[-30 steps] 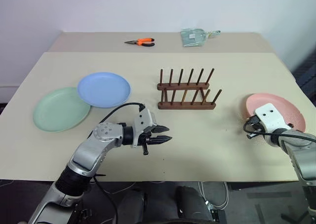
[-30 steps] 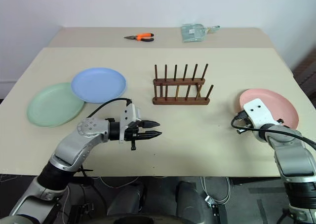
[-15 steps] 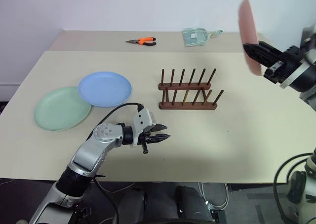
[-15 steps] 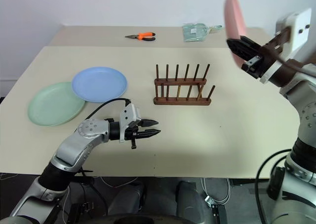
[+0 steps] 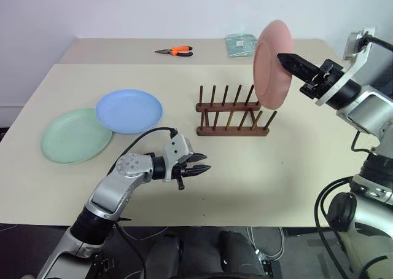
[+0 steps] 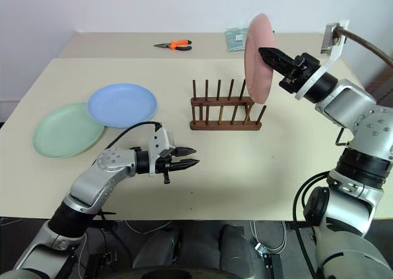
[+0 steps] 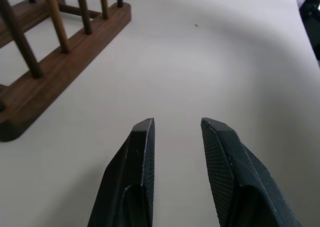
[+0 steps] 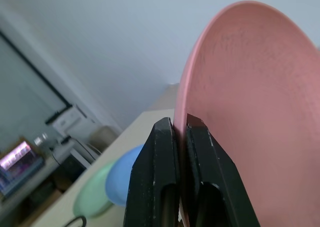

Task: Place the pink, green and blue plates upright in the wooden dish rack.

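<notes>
Pinched by its rim in the right fingers (image 5: 284, 58) while the left fingers (image 5: 204, 168) hover parted and empty, the upright pink plate (image 5: 272, 64) may strike the wooden dish rack (image 5: 233, 115) pegs and slip.

Pink plate (image 5: 272, 64) is hanging upright on edge above the wooden dish rack (image 5: 232, 113); blue plate (image 5: 129, 110) is lying flat, overlapping the green plate (image 5: 73, 136); rack is standing empty

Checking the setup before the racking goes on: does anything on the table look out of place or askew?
Only the orange pliers and a clear packet at the table's far edge don't belong with the dishes. The rack stands square; the blue plate overlaps the green plate.
</notes>
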You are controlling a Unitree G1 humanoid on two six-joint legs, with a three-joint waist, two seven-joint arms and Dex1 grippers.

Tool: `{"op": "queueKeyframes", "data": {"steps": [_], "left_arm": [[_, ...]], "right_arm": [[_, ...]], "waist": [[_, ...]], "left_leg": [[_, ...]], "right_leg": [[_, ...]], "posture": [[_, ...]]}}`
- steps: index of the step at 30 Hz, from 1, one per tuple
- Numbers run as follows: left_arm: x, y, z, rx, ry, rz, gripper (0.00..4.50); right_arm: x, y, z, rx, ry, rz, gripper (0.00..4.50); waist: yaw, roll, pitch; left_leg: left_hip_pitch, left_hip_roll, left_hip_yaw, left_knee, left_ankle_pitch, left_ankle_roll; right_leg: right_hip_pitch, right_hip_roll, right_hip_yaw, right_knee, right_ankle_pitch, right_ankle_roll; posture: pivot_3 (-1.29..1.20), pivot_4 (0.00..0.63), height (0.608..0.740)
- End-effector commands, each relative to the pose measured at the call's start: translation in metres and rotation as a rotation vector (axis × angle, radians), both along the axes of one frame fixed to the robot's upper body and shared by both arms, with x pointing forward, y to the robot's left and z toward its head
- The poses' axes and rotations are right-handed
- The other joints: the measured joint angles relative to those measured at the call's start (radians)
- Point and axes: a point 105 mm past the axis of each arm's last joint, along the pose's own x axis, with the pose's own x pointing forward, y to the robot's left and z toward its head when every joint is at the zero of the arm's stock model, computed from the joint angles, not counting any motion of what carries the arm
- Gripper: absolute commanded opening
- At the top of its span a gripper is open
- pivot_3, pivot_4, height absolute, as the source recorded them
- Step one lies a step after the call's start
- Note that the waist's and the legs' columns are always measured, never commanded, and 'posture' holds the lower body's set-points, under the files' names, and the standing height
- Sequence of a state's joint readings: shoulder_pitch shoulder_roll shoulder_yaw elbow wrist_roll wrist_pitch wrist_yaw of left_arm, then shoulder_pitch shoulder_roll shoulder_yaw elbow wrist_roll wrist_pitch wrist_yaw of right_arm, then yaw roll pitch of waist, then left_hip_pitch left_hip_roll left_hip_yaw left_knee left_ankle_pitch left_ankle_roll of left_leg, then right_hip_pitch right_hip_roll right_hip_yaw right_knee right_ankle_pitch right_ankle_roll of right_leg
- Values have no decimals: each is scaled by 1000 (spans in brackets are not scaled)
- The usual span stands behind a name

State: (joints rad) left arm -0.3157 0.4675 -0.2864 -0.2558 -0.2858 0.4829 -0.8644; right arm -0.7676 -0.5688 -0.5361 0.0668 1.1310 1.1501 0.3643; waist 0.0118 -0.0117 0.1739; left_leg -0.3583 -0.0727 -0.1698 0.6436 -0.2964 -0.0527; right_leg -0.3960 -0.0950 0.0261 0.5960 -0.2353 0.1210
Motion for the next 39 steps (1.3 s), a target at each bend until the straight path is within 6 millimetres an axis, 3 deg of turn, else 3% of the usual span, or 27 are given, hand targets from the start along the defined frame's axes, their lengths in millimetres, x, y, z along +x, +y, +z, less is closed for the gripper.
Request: {"op": "queueKeyframes", "data": {"steps": [1, 2, 5, 7, 9, 11, 14, 16, 17, 19, 20, 22, 23, 25, 27, 29, 32, 35, 39], "left_arm": [[-2, 0, 9, -22, -39, 0, 1476], [-2, 0, 9, -22, -39, 0, 1476], [-2, 0, 9, -21, -40, -1, 1476], [-1, 1, 10, -21, -40, 0, 1476], [0, 3, 14, -63, 5, 9, 1476], [1, 4, 21, -103, 21, 22, 1998], [15, 9, 44, -210, -31, 118, 3207], [31, 18, 60, -287, -63, 227, 4173], [42, 28, 74, -341, -117, 318, 4447], [68, 57, 96, -421, -202, 558, 4447], [81, 82, 107, -453, -251, 729, 4447], [97, 137, 122, -450, -342, 1086, 4447], [97, 169, 126, -421, -377, 1289, 4497], [77, 228, 127, -348, -439, 1662, 4500], [53, 259, 126, -294, -476, 1871, 4500], [38, 268, 120, -286, -452, 1953, 4500], [26, 275, 78, -214, -196, 2023, 4500], [3, 286, 57, -251, -78, 2133, 4500], [-7, 277, 17, -404, 227, 2168, 4500]], "right_arm": [[4, -8, 9, 36, -6, -48, 23], [8, -11, 7, 43, 12, -71, 23], [12, -13, 5, 58, 31, -80, 1013], [12, -12, 7, 48, 18, -81, 1896], [11, -10, 13, -72, -71, -137, 2917], [12, -11, 19, -222, -183, -216, 3880], [20, -26, 38, -405, -359, -423, 3941], [21, -37, 53, -433, -429, -522, 3941], [20, -46, 63, -461, -475, -595, 3941], [13, -57, 83, -532, -580, -707, 3941], [8, -55, 89, -544, -623, -696, 3941], [-4, -38, 94, -575, -694, -601, 3941], [-11, -21, 92, -601, -730, -500, 4193], [-24, 14, 75, -670, -761, -301, 4485], [-35, 40, 57, -694, -757, -149, 4485], [-50, 66, 33, -724, -736, 30, 4485], [-74, 104, -9, -770, -705, 275, 4485], [-86, 124, -24, -712, -675, 372, 4485], [-91, 138, -38, -664, -637, 416, 4485]], "waist": [[-1, 0, 0], [-1, 0, 0], [-2, 0, 0], [-3, 1, 0], [-4, 1, 0], [-7, 2, 1], [-7, 2, 1], [-7, 1, 1], [-7, 1, 1], [-5, 1, 1], [-2, 1, 1], [-4, 1, 0], [-9, 1, 0], [-24, -1, -1], [-33, -4, -2], [-24, -6, -3], [2, -8, -3], [5, -10, -3], [3, -13, -2]], "left_leg": [[0, 0, 0, 0, 0, 0], [0, 0, 0, 0, 0, 0], [0, 0, 0, 0, 0, 0], [0, 0, 0, 0, 0, 0], [0, 0, 0, 0, 0, 0], [0, 0, 1, 0, 0, 0], [0, 0, 1, 0, 0, 0], [0, 0, 1, 1, 0, 0], [1, 0, 1, 1, 0, 0], [0, 0, 0, 2, 1, -1], [0, -1, 0, 1, 1, -1], [1, 0, 0, 0, 1, -1], [1, 0, 0, 0, 1, -1], [1, 0, 1, -2, 1, -1], [4, 1, 1, -7, 1, -1], [3, 1, 2, -8, 1, -2], [1, 0, 1, -7, 2, -3], [1, -1, 0, -4, 2, -4], [1, -1, -1, 1, 2, -4]], "right_leg": [[0, 0, 0, 0, 0, 0], [0, 0, 0, 0, 0, 0], [0, 0, 0, 0, -1, -2], [0, 0, 0, 0, -1, -1], [0, 0, 0, 0, 0, 0], [0, 0, 0, 0, 0, 1], [0, 0, 0, 0, 0, 2], [1, 0, 0, 0, -1, 3], [1, 0, 0, 0, 0, 4], [0, 0, 0, 0, 1, 4], [0, 0, 0, 0, 2, 4], [0, 1, 0, 0, 3, 6], [0, 1, 0, 0, 3, 7], [-1, 1, 0, -1, 3, 7], [-1, 1, 1, -1, 3, 7], [-2, 0, 1, -1, 3, 8], [-3, -1, -1, -1, 4, 8], [-1, -1, -1, -1, 4, 8], [0, 0, -3, 0, 3, 10]], "posture": [[0, 150, 740], [0, 150, 740], [0, 150, 740], [0, 150, 740], [0, 150, 740], [0, 150, 740], [0, 150, 740], [0, 150, 740], [0, 150, 740], [0, 150, 740], [0, 150, 740], [0, 150, 740], [0, 150, 740], [0, 150, 740], [0, 150, 740], [0, 150, 740], [0, 150, 740], [0, 150, 740], [0, 150, 740]]}}
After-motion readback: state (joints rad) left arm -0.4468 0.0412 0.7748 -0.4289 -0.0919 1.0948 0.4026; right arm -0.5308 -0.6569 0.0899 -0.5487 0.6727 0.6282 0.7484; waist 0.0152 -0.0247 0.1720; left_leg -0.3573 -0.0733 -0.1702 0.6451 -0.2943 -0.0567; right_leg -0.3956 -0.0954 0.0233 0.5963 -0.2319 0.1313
